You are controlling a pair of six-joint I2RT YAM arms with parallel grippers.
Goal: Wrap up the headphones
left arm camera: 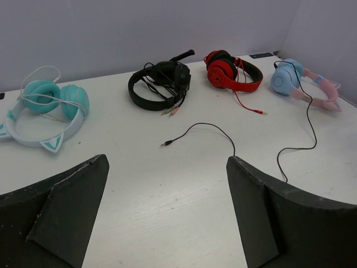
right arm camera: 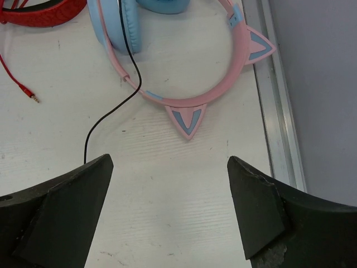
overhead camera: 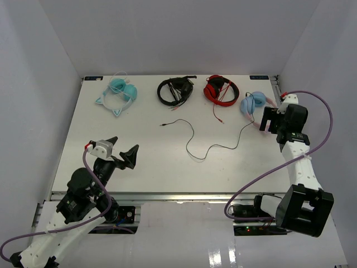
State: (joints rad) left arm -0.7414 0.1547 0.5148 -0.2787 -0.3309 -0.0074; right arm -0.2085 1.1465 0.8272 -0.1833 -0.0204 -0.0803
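Note:
The headphones (overhead camera: 252, 104) lie flat at the table's far right, with light blue ear cups and a pink cat-eared headband (right arm camera: 237, 61). They also show in the left wrist view (left arm camera: 290, 78). Their thin dark cable (overhead camera: 217, 146) snakes left across the table, and its plug (left arm camera: 163, 144) lies loose near the middle. My right gripper (overhead camera: 268, 120) is open and empty, just in front of the headband, with one cat ear (right arm camera: 188, 118) between and beyond its fingertips (right arm camera: 170, 161). My left gripper (overhead camera: 122, 148) is open and empty at the near left, far from the headphones (left arm camera: 167, 162).
Aqua-and-white cat-ear headphones (overhead camera: 120, 95) lie at the back left. Black headphones (overhead camera: 174, 90) and red headphones (overhead camera: 220, 89) lie along the back, and the red cable with its plug (right arm camera: 34, 99) trails forward. The table's metal edge rail (right arm camera: 279, 111) runs just right of the pink headband.

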